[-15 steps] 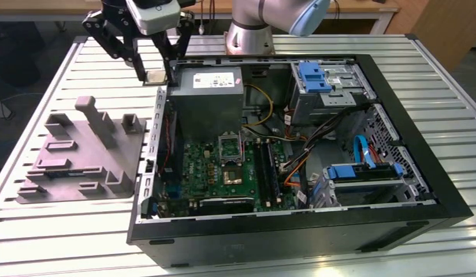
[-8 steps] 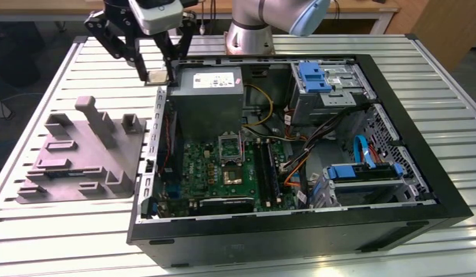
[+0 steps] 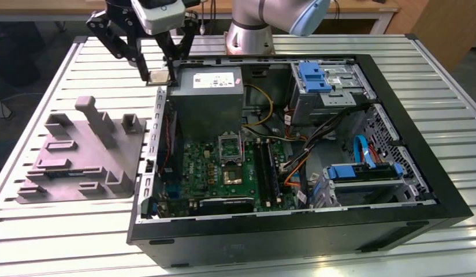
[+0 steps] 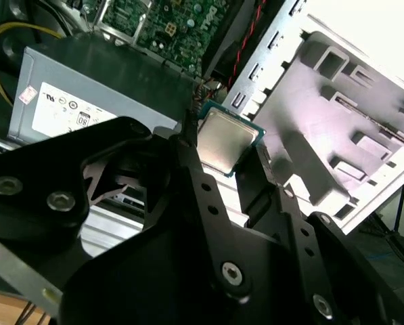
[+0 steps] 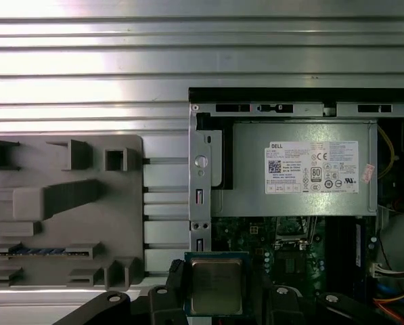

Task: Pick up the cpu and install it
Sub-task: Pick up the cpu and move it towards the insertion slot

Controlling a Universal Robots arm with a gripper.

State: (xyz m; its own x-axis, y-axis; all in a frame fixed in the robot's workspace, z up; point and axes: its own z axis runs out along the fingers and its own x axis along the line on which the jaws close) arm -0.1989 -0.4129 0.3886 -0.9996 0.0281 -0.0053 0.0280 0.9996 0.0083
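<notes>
Exterior view: a slatted metal table is seen carrying an open computer case laid on its side, so that the motherboard is faced upward and can be reached from above. A grey moulded tray is laid near the table's edge on the exterior view's left, just beside the case wall, judged so that parts are kept close to the work. The power supply is fitted in the case's far corner. The socket with its metal frame is set mid-board, with open air above it. It is hemmed by the power supply on the far side and by loose cables toward the exterior view's right. The gripper is held above the case's far corner on the exterior view's left, over the wall's rim. Its jaws are clamped on the cpu by two opposite edges, metal top turned to both wrist views, probably so that the underside is left untouched and the chip kept level, apart from tray and rim
</notes>
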